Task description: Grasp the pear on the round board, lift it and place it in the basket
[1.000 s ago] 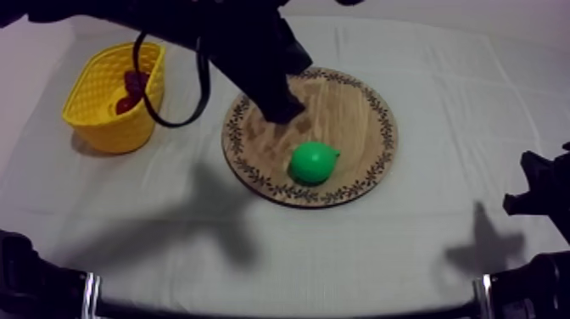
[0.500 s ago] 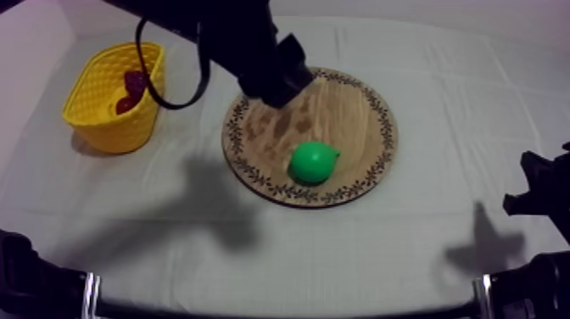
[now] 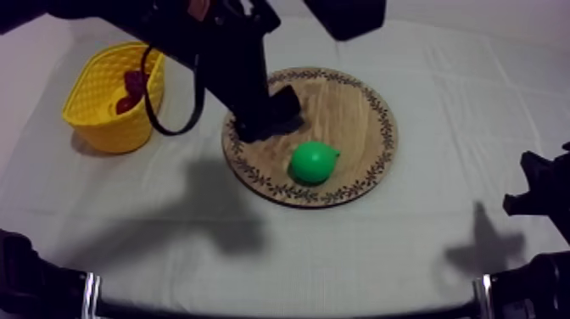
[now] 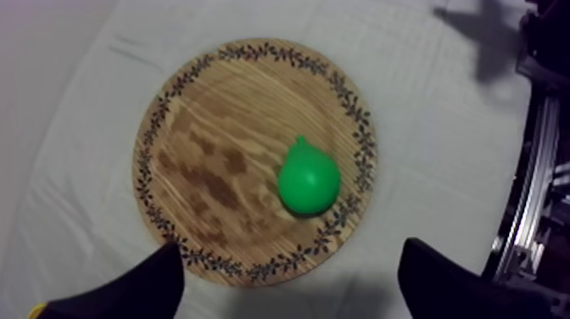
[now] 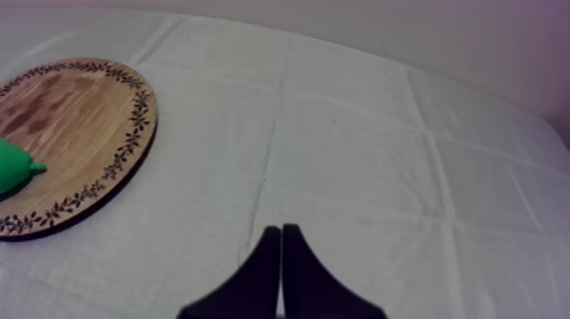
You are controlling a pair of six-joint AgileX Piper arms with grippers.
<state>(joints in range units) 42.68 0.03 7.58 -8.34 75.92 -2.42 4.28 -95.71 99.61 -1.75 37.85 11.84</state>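
Grey-white cloth [image 3: 441,212], wooden board [image 3: 356,110] centre, yellow basket [image 3: 106,102] upper left
pear [image 3: 312,162] tip points right, long axis horizontal; left gripper [image 4: 290,253] wide over board, right gripper [image 5: 282,229] pinched empty

My left arm reaches in from beyond the far left side of the wooden board [image 3: 352,114]. My left end effector [image 3: 265,117] hangs over the board's left rim and points down at the board. Its two black fingers [image 4: 144,284] stand wide apart with nothing between them. My right arm sits low, well apart from the board and off its right side. My right end effector [image 5: 281,233] is aimed across the tabletop [image 5: 382,170], past the board's right edge. Its fingers lie pressed together in a narrow wedge, holding nothing.
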